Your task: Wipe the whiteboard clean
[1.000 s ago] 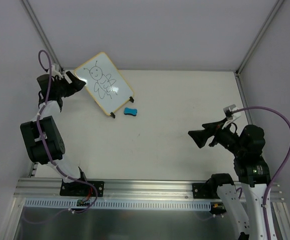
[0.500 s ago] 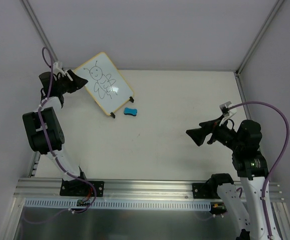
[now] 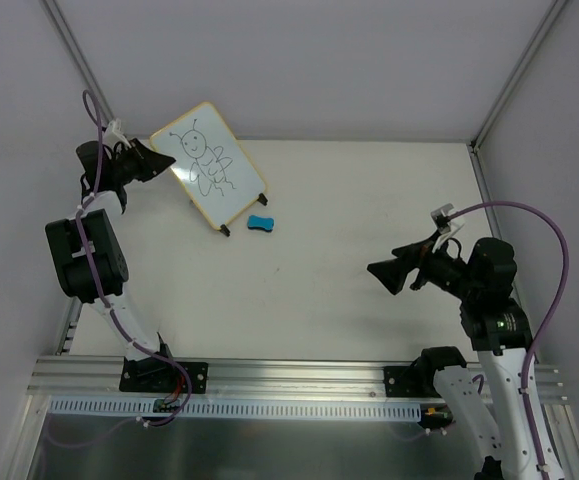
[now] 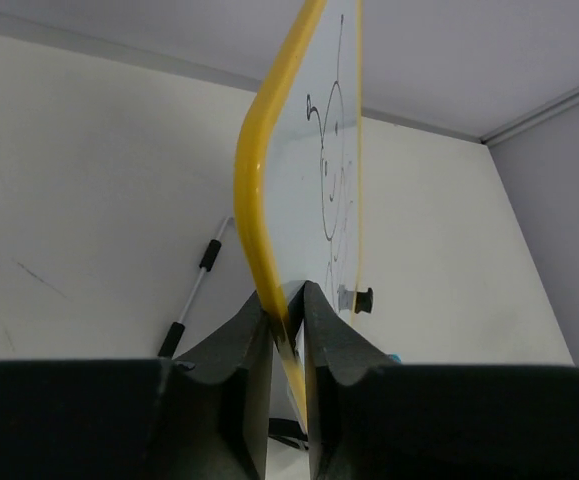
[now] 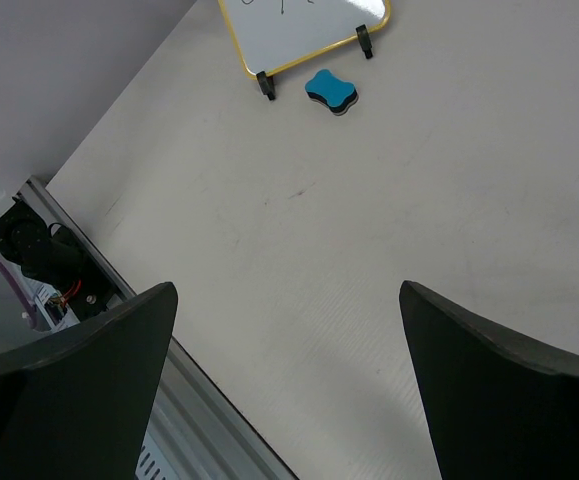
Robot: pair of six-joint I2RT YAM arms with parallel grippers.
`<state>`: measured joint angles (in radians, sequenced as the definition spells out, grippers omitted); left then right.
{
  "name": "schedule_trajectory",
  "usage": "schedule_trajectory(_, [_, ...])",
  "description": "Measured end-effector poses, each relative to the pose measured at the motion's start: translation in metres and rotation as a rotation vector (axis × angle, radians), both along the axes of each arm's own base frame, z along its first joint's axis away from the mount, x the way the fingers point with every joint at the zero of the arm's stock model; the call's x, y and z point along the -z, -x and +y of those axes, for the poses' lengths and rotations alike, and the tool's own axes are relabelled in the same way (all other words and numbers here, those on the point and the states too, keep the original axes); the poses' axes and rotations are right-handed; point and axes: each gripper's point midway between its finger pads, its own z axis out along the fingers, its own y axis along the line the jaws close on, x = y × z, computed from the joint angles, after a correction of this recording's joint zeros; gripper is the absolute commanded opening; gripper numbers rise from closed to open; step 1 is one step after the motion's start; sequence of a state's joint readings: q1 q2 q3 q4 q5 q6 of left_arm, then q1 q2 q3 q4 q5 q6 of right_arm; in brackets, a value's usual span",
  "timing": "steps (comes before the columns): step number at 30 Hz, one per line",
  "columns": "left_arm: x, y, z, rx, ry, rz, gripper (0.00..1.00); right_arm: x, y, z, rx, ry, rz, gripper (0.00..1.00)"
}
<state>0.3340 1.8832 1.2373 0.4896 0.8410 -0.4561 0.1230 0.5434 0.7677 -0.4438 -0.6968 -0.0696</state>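
Note:
The whiteboard (image 3: 207,166) stands tilted at the back left on two black feet, with a yellow frame and a black bug doodle on its face. My left gripper (image 3: 161,160) is shut on its left edge; in the left wrist view the yellow frame (image 4: 259,180) runs up from between the closed fingers (image 4: 234,345). The board's lower edge also shows in the right wrist view (image 5: 309,30). A small blue eraser (image 3: 260,223) lies on the table just in front of the board, also in the right wrist view (image 5: 331,90). My right gripper (image 3: 381,273) hovers open at the right, empty.
Grey walls and metal corner posts (image 3: 77,60) close in the white table (image 3: 349,200) at the back and sides. An aluminium rail (image 3: 269,375) runs along the near edge. A thin black-and-silver rod (image 4: 194,290), the board's prop, shows behind the board.
My left gripper has closed onto the whiteboard's left edge and the board has tipped slightly. The right arm has drifted a little to the left, still open.

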Motion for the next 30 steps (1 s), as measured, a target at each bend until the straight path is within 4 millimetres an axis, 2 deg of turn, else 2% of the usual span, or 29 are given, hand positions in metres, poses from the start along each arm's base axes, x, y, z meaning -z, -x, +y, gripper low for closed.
schedule_trajectory(4, [-0.01,0.002,-0.007,0.045,0.018,-0.044,0.0,0.004,0.0,0.001,-0.008,0.003,0.007,0.99])
schedule_trajectory(12, [-0.014,0.009,-0.014,0.08,0.027,-0.094,0.0,0.008,0.002,0.004,-0.026,0.007,0.013,0.99])
schedule_trajectory(17, [-0.027,0.013,-0.017,0.083,0.045,-0.125,0.0,0.009,0.002,0.004,-0.027,0.012,0.012,0.99])
schedule_trajectory(21, [-0.052,0.02,-0.02,0.084,0.051,-0.164,0.0,0.011,0.0,0.005,-0.022,0.019,0.018,0.99])
schedule_trajectory(26, [-0.096,0.032,-0.024,0.076,0.024,-0.259,0.0,0.013,-0.017,0.008,-0.001,0.054,0.063,0.99])
schedule_trajectory(30, [-0.132,0.048,-0.027,0.051,0.007,-0.329,0.0,0.017,-0.032,0.029,-0.056,0.145,0.06,0.99])
